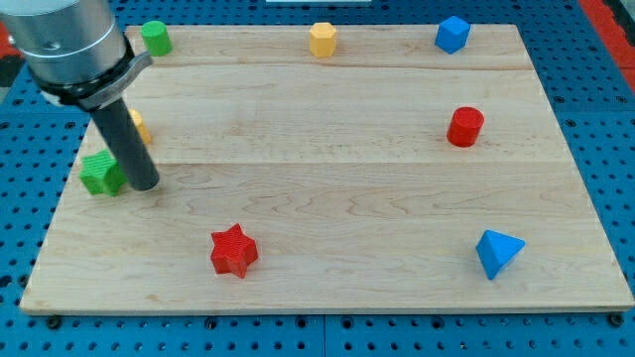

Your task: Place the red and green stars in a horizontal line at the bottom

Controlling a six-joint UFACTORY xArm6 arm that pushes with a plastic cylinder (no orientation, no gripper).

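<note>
The red star point(233, 250) lies on the wooden board at the lower left of centre. The green star point(101, 174) sits near the board's left edge, at mid height. My tip point(144, 184) rests on the board just right of the green star, touching or nearly touching its right side. The red star is well below and to the right of my tip.
A green cylinder point(155, 38) stands at the top left, a yellow block point(322, 39) at top centre, a blue block point(451, 34) at top right. A red cylinder point(464, 127) is at the right, a blue block point(497, 253) at lower right. A yellow block point(139, 126) hides behind the rod.
</note>
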